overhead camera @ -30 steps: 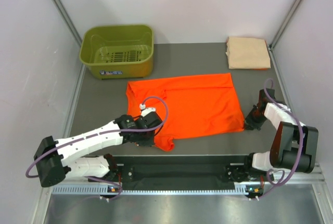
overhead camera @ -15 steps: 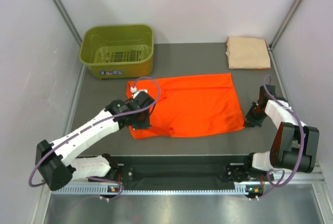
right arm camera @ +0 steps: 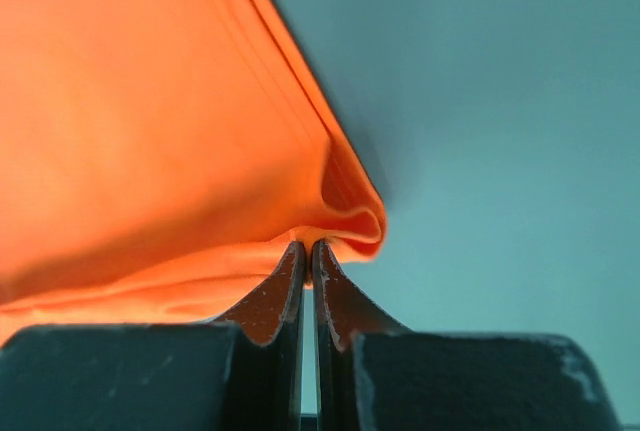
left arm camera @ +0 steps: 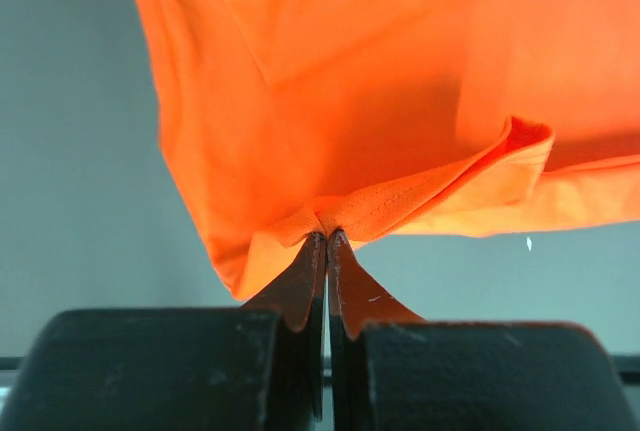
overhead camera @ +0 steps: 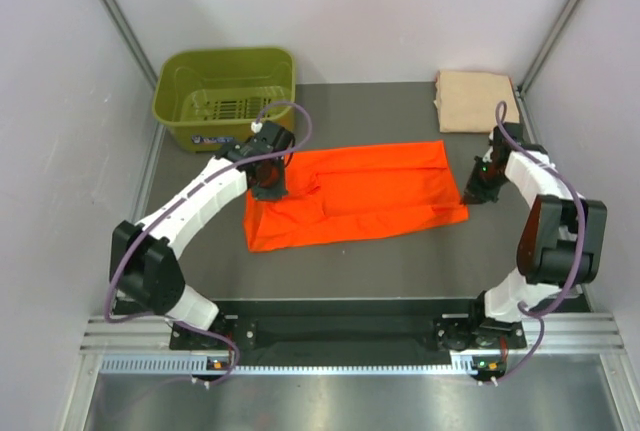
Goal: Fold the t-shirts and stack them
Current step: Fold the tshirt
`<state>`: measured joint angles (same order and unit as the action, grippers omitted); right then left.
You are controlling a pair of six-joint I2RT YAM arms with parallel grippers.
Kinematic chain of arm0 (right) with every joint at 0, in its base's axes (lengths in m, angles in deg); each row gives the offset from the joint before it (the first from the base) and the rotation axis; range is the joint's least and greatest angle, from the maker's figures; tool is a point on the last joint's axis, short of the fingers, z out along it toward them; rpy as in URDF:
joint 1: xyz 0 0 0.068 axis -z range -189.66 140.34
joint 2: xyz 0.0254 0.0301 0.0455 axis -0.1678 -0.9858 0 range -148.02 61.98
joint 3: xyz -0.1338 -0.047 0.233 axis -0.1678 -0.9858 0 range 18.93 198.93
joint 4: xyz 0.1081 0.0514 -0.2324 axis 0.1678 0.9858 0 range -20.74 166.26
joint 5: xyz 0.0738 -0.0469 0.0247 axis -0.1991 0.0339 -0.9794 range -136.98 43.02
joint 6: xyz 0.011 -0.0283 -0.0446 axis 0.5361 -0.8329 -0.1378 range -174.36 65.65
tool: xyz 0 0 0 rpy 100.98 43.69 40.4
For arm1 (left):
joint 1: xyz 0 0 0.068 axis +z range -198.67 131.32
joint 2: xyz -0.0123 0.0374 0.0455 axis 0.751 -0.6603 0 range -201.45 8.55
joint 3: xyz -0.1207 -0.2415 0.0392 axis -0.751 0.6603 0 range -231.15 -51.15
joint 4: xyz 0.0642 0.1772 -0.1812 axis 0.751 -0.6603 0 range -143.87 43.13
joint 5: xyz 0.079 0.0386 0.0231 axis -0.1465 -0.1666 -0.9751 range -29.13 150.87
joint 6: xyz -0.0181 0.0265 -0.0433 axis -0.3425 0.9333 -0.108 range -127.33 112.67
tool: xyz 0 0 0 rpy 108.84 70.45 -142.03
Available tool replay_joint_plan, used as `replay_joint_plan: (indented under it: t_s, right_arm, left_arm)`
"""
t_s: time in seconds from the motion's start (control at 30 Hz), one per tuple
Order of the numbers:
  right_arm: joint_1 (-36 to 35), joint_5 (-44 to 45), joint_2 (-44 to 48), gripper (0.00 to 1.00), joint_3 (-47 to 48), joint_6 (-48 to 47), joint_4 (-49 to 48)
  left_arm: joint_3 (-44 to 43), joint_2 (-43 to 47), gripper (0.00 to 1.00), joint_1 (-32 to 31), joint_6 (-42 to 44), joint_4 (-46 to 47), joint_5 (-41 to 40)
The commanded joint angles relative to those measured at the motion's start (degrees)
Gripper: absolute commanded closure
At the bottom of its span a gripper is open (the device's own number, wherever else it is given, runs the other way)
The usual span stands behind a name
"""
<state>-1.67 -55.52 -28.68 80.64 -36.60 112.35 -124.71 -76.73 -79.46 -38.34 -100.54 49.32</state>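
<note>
Both my grippers are pinched tight on the orange shirt [overhead camera: 355, 196], one at each end

The shirt lies mid-table as a wide band, its long axis running left to right, the left end a little nearer my bases than the right; my left gripper [overhead camera: 268, 183] has its jaws closed on a bunched fold by the near left corner, my right gripper [overhead camera: 478, 191] has its jaws closed on the doubled right edge; the peach shirt [overhead camera: 477, 101] sits folded square in the far right corner, well apart, and the basket [overhead camera: 225, 126] stands far left
</note>
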Motion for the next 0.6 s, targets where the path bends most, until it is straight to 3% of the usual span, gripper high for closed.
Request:
replay_joint_plan:
  t_s: [0.0,0.57]
  right_arm:
    - [-1.7,-1.0,-3.0,1.0,6.1,-1.3,0.6]
    - [-3.2,-0.6,-20.2,1.0,24.1,-0.9,3.1]
  left_arm:
    - [-5.4,-2.2,1.0,3.1,5.2,3.2,-0.7]
    - [-19.5,-18.6,1.0,7.7,12.5,4.9,-0.6]
